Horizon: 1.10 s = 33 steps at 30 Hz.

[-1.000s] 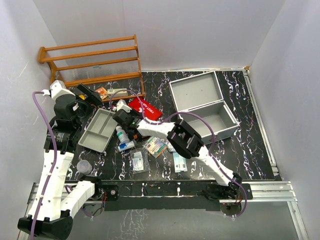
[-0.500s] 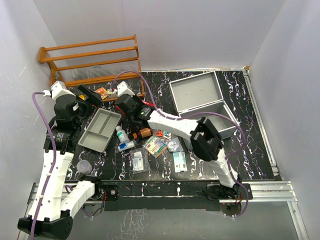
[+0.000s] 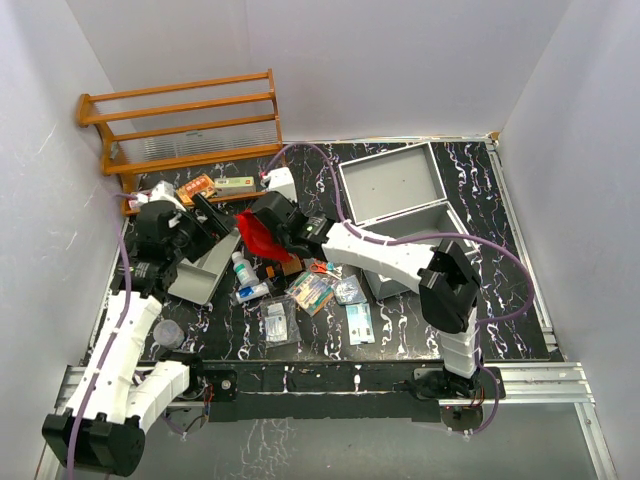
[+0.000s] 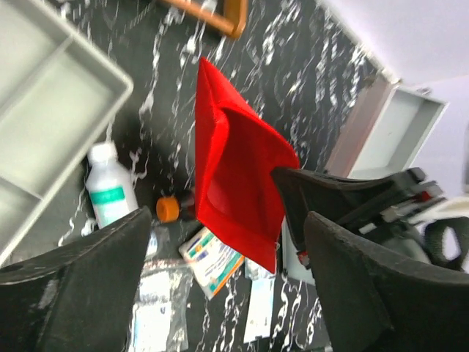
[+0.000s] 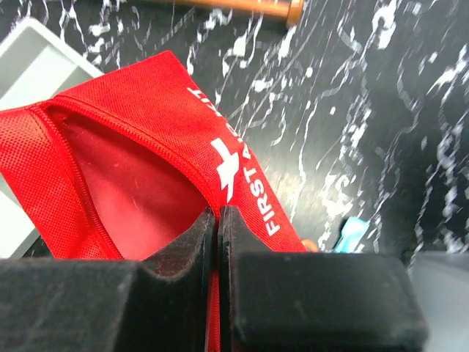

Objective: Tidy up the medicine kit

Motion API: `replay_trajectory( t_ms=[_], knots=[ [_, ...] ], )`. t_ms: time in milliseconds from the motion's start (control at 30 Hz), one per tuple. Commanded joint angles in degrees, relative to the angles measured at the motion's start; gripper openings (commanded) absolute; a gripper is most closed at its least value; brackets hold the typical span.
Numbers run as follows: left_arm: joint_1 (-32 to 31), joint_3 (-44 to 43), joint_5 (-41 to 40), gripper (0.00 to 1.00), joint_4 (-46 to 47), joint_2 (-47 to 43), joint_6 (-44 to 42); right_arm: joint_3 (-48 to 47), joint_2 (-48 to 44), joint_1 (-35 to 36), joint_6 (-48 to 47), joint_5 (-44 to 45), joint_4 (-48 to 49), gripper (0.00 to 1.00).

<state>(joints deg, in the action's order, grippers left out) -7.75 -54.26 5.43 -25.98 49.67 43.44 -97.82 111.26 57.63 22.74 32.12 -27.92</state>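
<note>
Kit (image 3: 392,182) sits open on the surface (image 3: 500,300), lid laid back behind the base. Just left of the kit, right tool (image 5: 218,213) is pinched shut on the top edge of a red first-aid pouch (image 5: 132,139), holding it up with the zip mouth gaping. Further left of the kit, left tool (image 4: 227,220) stands wide open, gripping nothing and facing the pouch. A grey tray (image 4: 44,110) and a white bottle (image 4: 110,194) lie on the far side of the pouch from the kit.
</note>
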Motion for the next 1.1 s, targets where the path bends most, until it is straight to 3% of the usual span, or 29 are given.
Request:
replay_trajectory(
  t_ms=[0, 167, 467, 900, 1067],
  knots=[
    [-0.29, 6.38, 5.49, 0.77, 1.09, 1.37, 4.87, 3.46, -3.97, -0.29, 14.84, -5.51, -0.36, 0.0],
    [-0.27, 14.27, 8.19, 0.66, 8.38, 0.93, 8.2, 5.37, -4.32, -0.32, 20.21, -8.16, 0.83, 0.0],
    [-0.28, 17.18, 9.38, 0.63, 12.62, 3.29, 7.14, 5.04, -5.27, -0.41, 24.11, -9.84, 3.01, 0.0],
    [-0.29, 16.7, 7.14, 0.22, 16.53, 2.17, 7.1, 4.46, -6.42, -0.48, 25.78, -13.97, 4.75, 0.0],
    [-0.28, 14.81, 7.42, 0.01, 16.1, 3.72, 4.96, 4.87, -6.5, -0.51, 27.44, -15.31, 5.17, 0.0]
  ],
)
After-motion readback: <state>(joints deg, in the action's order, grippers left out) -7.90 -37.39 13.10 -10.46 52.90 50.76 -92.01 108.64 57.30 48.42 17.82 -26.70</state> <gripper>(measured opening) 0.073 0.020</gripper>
